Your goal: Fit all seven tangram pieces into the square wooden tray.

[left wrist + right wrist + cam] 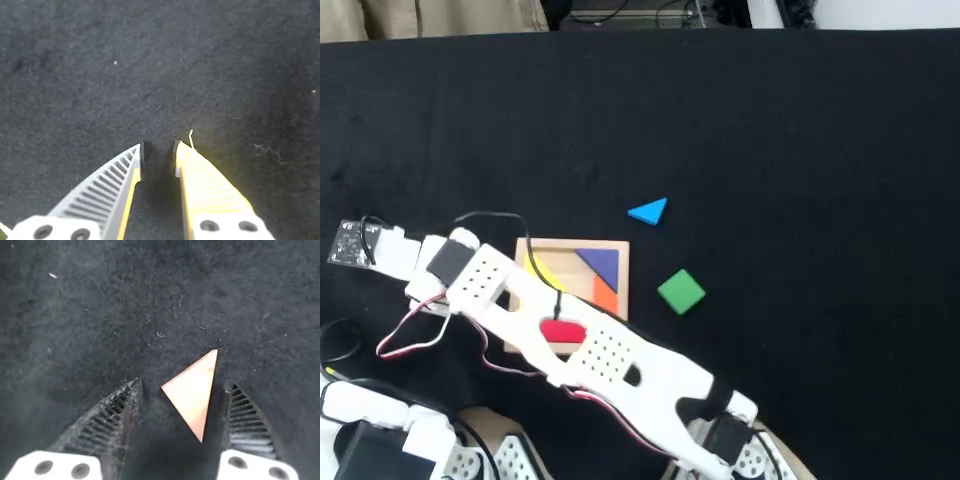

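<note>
- The pale triangle (192, 390) lies flat on the black cloth (150, 300), between the jaws of the right gripper (182, 386). The jaws stand wide apart, one on each side, and neither looks to be touching it.
- It is likely a thin, stiff, light wooden piece, so it should not bend or break. The smooth faces and slanted edges could let it slide or twist out of a pinch.
- The safest hold is probably across two edges near the broad middle, not at a sharp corner — jaws low to the cloth, since little thickness stands up to catch.
- The left gripper (158, 150) points at bare cloth, its jaws a narrow gap apart with nothing between them.
- In the high view an arm (610, 355) reaches across the wooden tray (570, 243) and hides part of it.
- Count, in the tray: four colours show — a yellow piece (542, 272), a purple piece (601, 264), an orange piece (606, 298) and a red piece (560, 332).
- Count, loose on the cloth: one blue triangle (649, 211) beyond the tray, one green square (681, 291) just beside it, and the pale triangle. That makes three.
- Together that makes seven pieces, one tray and two grippers. By this reckoning about three pieces remain to be fitted.
</note>
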`<state>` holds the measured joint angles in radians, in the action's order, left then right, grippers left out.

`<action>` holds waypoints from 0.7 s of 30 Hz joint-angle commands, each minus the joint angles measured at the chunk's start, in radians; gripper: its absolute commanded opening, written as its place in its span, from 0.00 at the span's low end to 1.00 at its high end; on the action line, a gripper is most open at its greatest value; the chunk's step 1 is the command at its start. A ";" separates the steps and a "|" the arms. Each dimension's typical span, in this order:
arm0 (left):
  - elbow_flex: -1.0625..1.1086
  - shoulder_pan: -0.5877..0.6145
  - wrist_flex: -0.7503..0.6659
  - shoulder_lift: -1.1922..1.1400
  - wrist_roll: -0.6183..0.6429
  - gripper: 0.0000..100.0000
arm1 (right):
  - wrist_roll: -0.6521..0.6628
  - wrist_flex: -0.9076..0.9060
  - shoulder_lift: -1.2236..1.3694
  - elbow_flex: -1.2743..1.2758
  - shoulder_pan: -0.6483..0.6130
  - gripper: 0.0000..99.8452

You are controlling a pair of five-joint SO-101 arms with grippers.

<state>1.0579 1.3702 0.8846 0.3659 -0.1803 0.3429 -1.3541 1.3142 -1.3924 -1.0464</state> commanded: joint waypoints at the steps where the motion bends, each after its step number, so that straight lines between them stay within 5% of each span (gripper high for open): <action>1: 0.001 0.012 -0.008 0.003 -0.003 0.12 | 0.005 -0.055 -0.007 -0.097 0.008 0.26; 10: 0.001 0.010 -0.008 0.003 -0.003 0.12 | 0.006 -0.074 0.002 -0.081 0.025 0.25; 16: 0.005 -0.022 -0.009 0.003 -0.003 0.12 | 0.008 -0.066 0.005 -0.082 0.025 0.13; 21: 0.005 -0.035 -0.009 0.003 -0.003 0.12 | 0.008 -0.066 0.007 -0.084 0.025 0.12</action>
<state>1.0579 1.3548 0.8800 0.3659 -0.1803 0.3429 -1.4154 1.3295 -1.4354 -1.0418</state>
